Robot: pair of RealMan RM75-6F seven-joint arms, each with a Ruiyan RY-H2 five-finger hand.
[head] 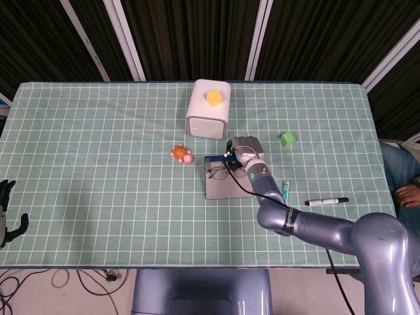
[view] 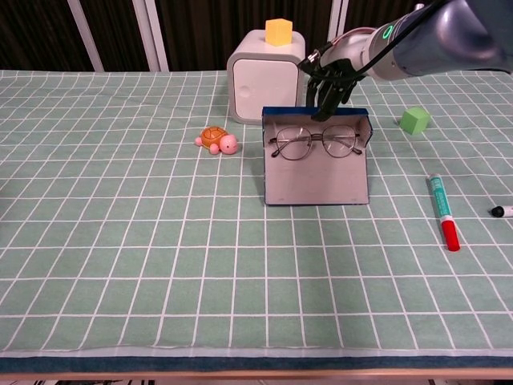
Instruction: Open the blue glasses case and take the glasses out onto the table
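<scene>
One right hand [view: 327, 87] pinches glasses [view: 314, 142] over open blue case [view: 316, 181].

Legible text: none; the green-and-red marker [view: 442, 212] on the bench [view: 120, 241] carries print on its barrel too small to read.

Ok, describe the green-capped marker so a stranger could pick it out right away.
Start at the open blue glasses case in the middle of the table, in front of the white box. Look to the right of the case: the marker lies there, pointing away from the table's front edge. Unlike the black marker further right, it has a green body and a red end.
</scene>
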